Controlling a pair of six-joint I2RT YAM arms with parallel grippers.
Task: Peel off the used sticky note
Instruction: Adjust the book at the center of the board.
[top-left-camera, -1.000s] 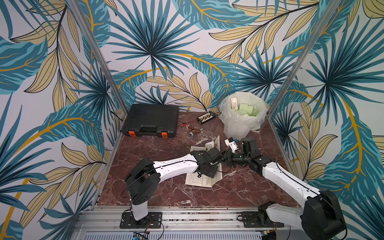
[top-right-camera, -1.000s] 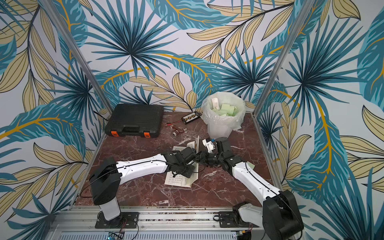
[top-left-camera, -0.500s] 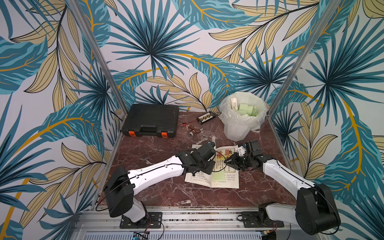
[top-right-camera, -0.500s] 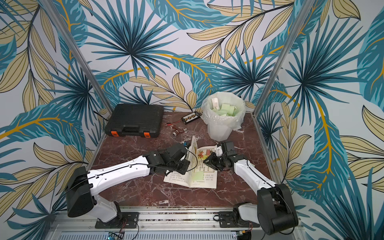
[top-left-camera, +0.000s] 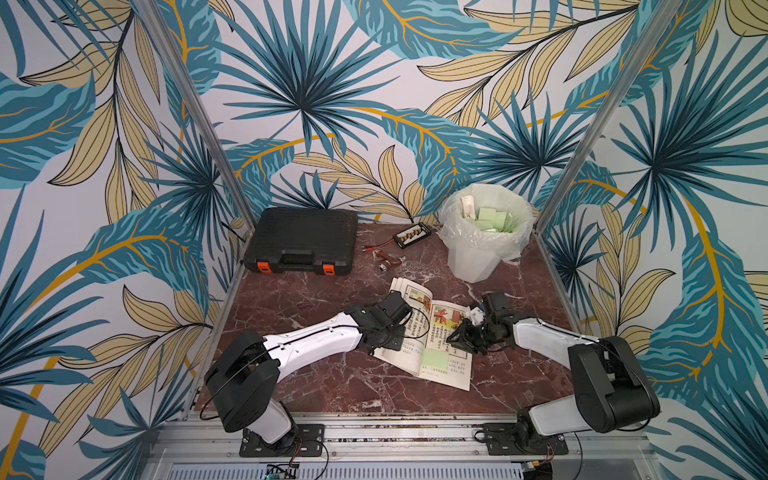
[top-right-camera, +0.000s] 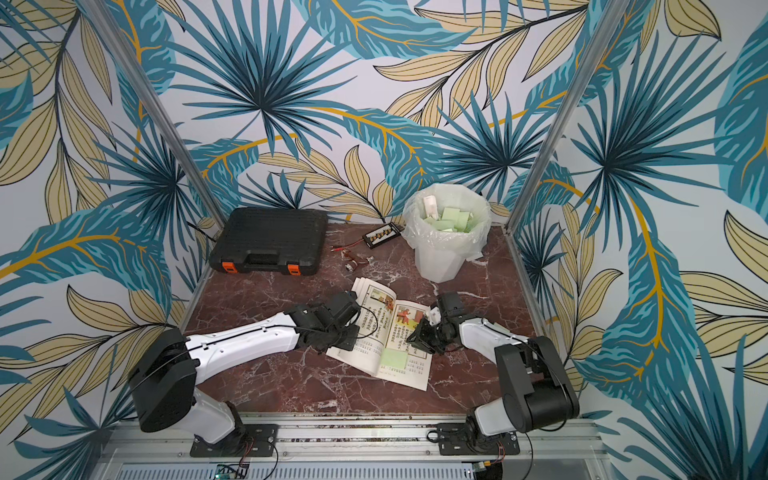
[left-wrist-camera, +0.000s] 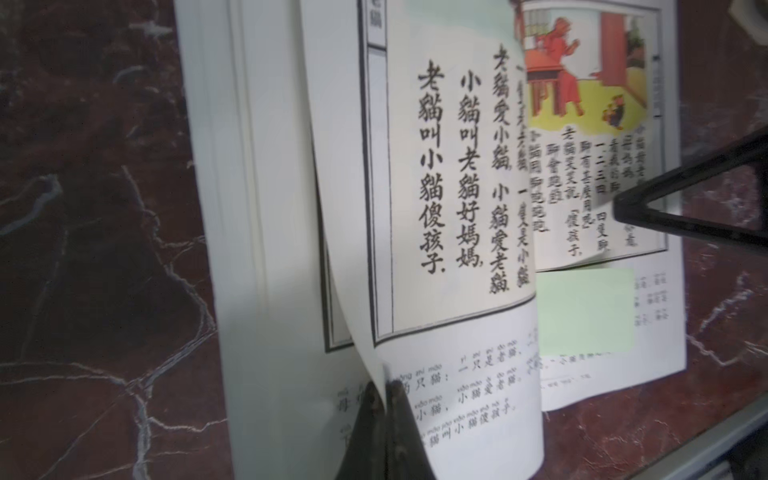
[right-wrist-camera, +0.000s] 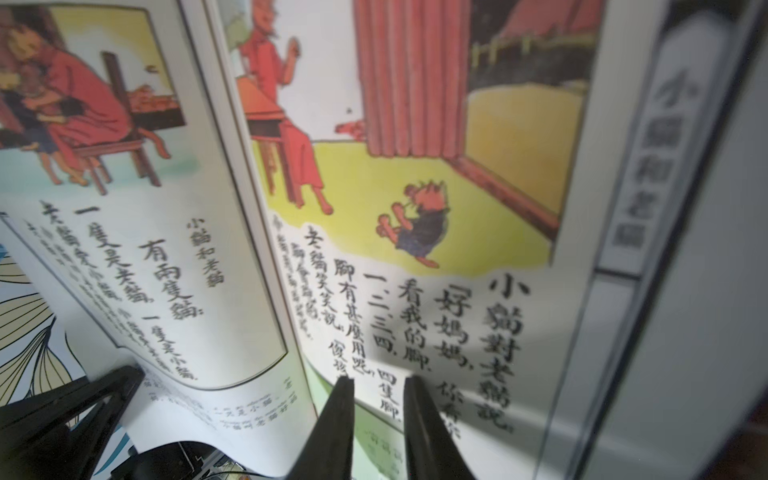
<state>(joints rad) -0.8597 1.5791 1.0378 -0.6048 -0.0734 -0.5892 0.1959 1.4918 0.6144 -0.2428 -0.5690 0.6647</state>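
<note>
An open picture book (top-left-camera: 453, 374) lies on the marble table in both top views. A pale green sticky note (top-left-camera: 435, 357) (top-right-camera: 394, 358) is stuck flat low on its right-hand page; the left wrist view shows this sticky note (left-wrist-camera: 586, 311) too. My left gripper (top-left-camera: 397, 337) (left-wrist-camera: 384, 386) is shut on the edge of a curled-up left page. My right gripper (top-left-camera: 455, 338) (right-wrist-camera: 378, 380) hovers low over the right page just above the note, open with a narrow gap and nothing between the fingers.
A black tool case (top-left-camera: 305, 241) sits at the back left. A white bin (top-left-camera: 482, 245) lined with a bag holds several green notes at the back right. A small terminal board (top-left-camera: 412, 235), wires and a metal part (top-left-camera: 388, 262) lie between them.
The upright right-hand side has come down to the right, so the book now lies open and the green note shows. The right gripper has come down over the right page.
</note>
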